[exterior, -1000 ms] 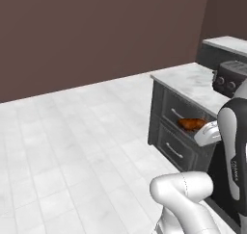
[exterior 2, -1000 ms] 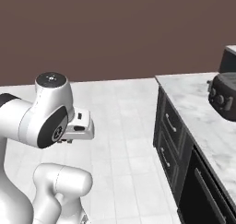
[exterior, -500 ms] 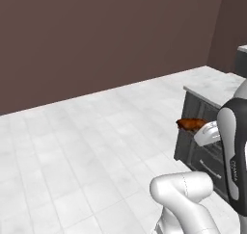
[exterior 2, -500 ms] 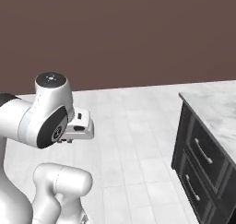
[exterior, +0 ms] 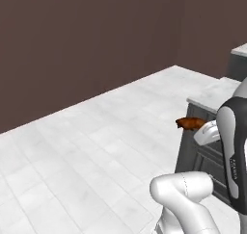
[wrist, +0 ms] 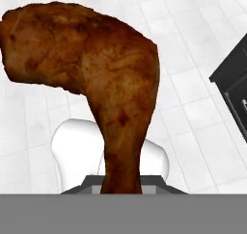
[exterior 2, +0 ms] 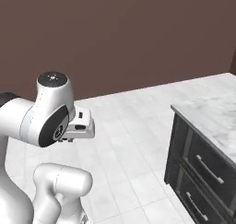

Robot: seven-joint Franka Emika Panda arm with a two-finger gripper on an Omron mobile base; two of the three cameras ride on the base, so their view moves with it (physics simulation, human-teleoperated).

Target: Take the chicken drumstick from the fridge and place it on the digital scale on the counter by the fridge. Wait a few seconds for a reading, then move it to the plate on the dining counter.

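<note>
The chicken drumstick (exterior: 189, 123) is a glossy reddish-brown piece held out in front of the arm, above the white tiled floor. In the hand view the chicken drumstick (wrist: 101, 79) looms large, thick end up and thin end down between the jaws. My gripper (exterior: 197, 128) is shut on its thin end, and the meat hides the fingertips. It hangs just left of a marble-topped dark cabinet (exterior: 205, 149). The fridge, the digital scale, the plate and the dining counter are out of view.
The marble-topped dark cabinet (exterior 2: 205, 161) with handled drawers stands at the right, its corner close to the arm. White tiled floor (exterior: 96, 151) stretches left and ahead to a dark brown wall (exterior: 87, 40). A grey counter edge (exterior: 239, 59) shows at far right.
The whole picture has shifted, so the base is moving: the cabinet slid right and the black appliance on it left the views. The drumstick stays gripped in the same pose.
</note>
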